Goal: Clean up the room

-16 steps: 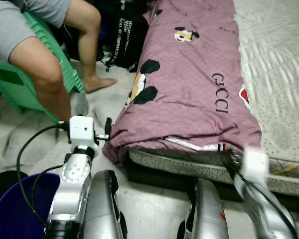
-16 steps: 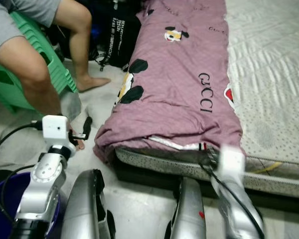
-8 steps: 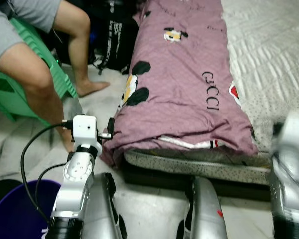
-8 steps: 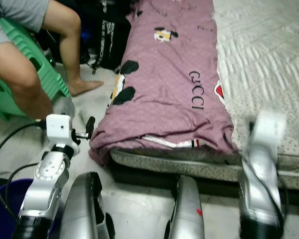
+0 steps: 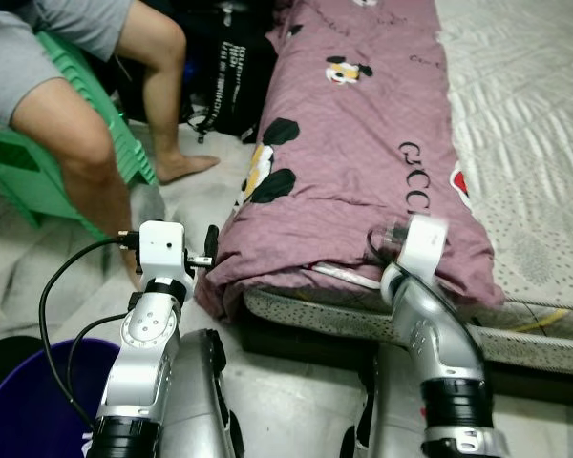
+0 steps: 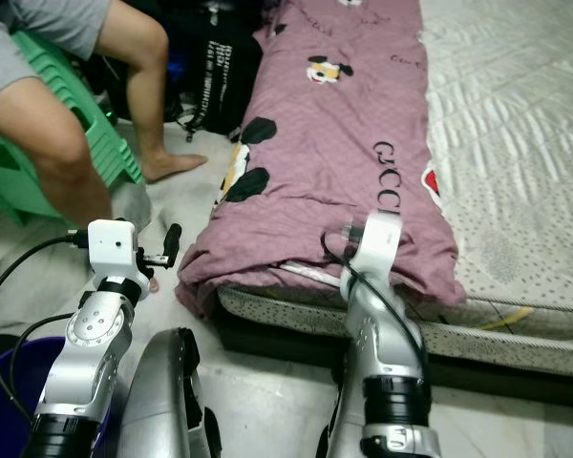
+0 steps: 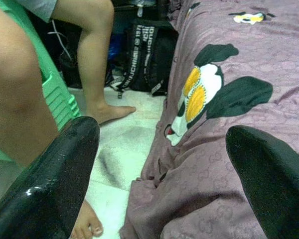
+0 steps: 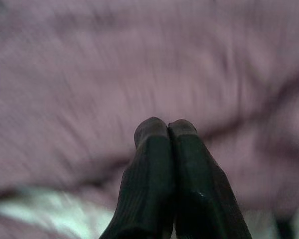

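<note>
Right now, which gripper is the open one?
The left gripper, held at the purple blanket's corner nearest the person's foot: its fingers stand wide apart. The right gripper's fingertips are pressed together.

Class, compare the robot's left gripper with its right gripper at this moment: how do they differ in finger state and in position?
The left gripper has its fingers spread wide apart; the right gripper has its fingers pressed together. The left gripper sits beside the purple blanket's corner, above the floor; the right gripper points at the blanket's fabric, over its near edge. Both have black fingers and hold nothing.
</note>
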{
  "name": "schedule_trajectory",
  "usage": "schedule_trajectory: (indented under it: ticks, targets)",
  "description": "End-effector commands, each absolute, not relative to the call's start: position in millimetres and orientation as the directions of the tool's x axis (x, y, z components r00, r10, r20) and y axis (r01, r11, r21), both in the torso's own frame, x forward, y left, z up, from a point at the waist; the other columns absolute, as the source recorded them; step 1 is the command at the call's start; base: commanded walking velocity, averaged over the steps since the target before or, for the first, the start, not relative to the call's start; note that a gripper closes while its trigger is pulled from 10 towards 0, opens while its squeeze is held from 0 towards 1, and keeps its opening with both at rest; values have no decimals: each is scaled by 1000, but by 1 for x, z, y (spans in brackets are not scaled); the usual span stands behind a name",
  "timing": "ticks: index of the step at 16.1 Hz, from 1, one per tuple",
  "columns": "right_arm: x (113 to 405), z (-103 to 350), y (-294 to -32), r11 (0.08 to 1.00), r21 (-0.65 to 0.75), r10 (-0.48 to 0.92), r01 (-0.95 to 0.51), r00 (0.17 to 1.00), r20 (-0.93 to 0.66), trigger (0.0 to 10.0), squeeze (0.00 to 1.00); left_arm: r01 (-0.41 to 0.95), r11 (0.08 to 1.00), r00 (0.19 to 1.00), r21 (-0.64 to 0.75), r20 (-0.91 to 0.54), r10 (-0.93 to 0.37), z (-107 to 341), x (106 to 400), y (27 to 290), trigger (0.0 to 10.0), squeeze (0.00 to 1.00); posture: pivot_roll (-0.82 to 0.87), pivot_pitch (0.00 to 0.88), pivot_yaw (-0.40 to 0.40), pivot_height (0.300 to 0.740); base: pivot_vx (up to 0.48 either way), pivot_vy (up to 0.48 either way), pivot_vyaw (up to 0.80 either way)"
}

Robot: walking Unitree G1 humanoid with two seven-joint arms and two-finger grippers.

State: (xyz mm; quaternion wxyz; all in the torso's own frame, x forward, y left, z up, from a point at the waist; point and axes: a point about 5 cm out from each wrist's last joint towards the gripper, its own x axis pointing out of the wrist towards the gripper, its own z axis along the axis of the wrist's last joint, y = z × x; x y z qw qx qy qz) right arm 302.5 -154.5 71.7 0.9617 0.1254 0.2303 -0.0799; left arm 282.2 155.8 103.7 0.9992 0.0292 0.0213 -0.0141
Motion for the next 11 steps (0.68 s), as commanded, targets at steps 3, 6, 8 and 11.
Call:
schedule_trajectory:
  ticks: [3, 6, 8, 11]
  targets:
    - [303, 65, -174, 935, 204, -162, 289, 863, -479, 0, 0, 19, 998, 999, 67, -44, -16, 103, 280, 159, 10000, 0, 47, 51, 18, 524, 0, 0, 0]
    - [294, 55, -200, 916, 136, -255, 378, 809, -529, 0, 0, 23, 997, 999, 68, -50, -20, 101, 278, 157, 10000, 0, 47, 53, 15, 524, 0, 0, 0]
    - [278, 45, -218, 893, 94, -316, 441, 760, -568, 0, 0, 20, 997, 998, 71, -56, -16, 100, 276, 159, 10000, 0, 48, 58, 14, 524, 0, 0, 0]
    - [250, 38, -245, 845, 19, -423, 535, 688, -589, 0, 0, 15, 997, 998, 76, -66, -10, 98, 275, 162, 10000, 0, 41, 64, 18, 524, 0, 0, 0]
